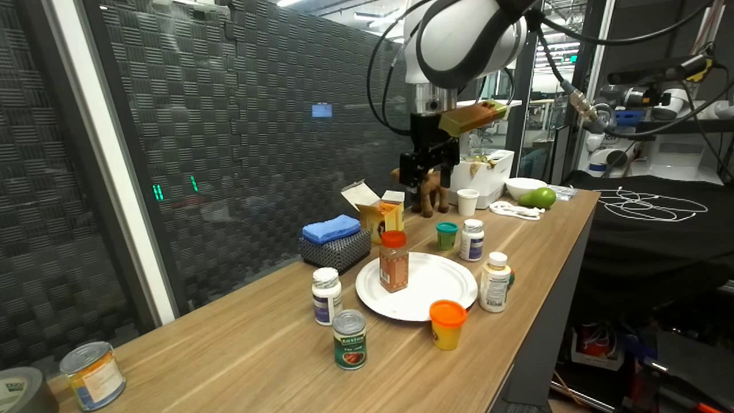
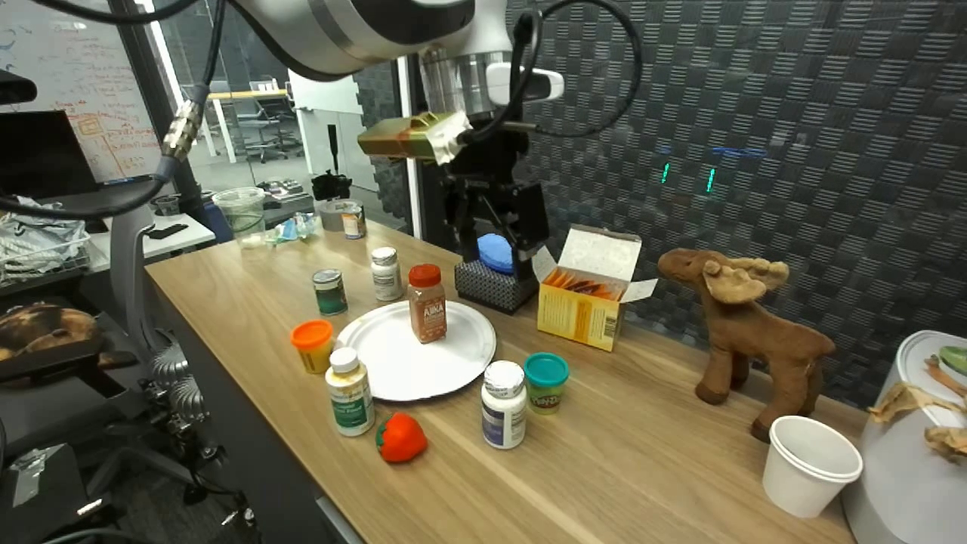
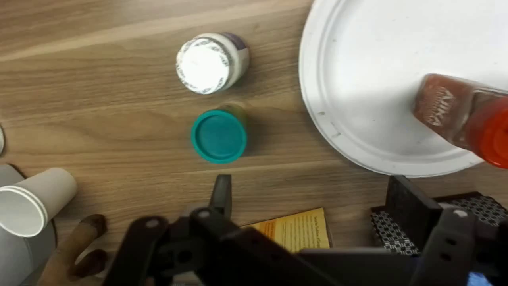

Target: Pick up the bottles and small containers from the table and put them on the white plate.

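A: How does the gripper (image 3: 311, 198) stand?
B: Spread wide. In the wrist view the table (image 3: 119, 131) and a piece of the yellow box (image 3: 297, 230) show between its jaws. Both exterior views have it hanging above the table.
A: And the sauce bottle (image 2: 428, 313)?
B: Upright on the plate (image 2: 393, 366), clear of the gripper.
A: The rest of the small ones?
B: On the table around the plate. The orange tub (image 1: 448, 331) and the green-labelled bottle (image 2: 351, 404) stand just beside it; whether either touches the rim I can't tell. The teal tub (image 2: 545, 381) is next to a purple-labelled bottle (image 2: 504, 415), and one more pill bottle (image 1: 327, 301) stands across the plate from them.
A: What's in the open things?
B: The yellow box, flaps up, holds orange packets (image 2: 578, 285). The white cups (image 2: 801, 480) sit nested, one inside the other. Both tubs have lids on.
A: The blue cloth (image 1: 331, 228)?
B: Lying on the patterned box (image 1: 343, 254).
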Action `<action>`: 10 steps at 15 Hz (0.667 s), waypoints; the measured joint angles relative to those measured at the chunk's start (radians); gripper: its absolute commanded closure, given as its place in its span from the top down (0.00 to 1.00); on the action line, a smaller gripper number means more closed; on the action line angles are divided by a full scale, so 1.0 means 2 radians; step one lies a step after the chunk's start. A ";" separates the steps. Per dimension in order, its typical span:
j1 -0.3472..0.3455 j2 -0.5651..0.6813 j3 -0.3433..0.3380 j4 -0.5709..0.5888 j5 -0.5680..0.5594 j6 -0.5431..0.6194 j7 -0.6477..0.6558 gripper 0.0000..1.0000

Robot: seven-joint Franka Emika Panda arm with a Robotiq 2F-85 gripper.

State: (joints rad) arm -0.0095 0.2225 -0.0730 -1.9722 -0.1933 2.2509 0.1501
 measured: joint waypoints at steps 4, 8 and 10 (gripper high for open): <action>-0.017 0.026 -0.004 -0.008 -0.010 0.043 -0.057 1.00; -0.034 0.039 -0.004 -0.008 -0.007 0.061 -0.097 1.00; -0.039 0.042 -0.004 -0.008 -0.001 0.061 -0.116 1.00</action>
State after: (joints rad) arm -0.0883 0.3073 -0.0812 -1.9885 -0.1947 2.3726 -0.0822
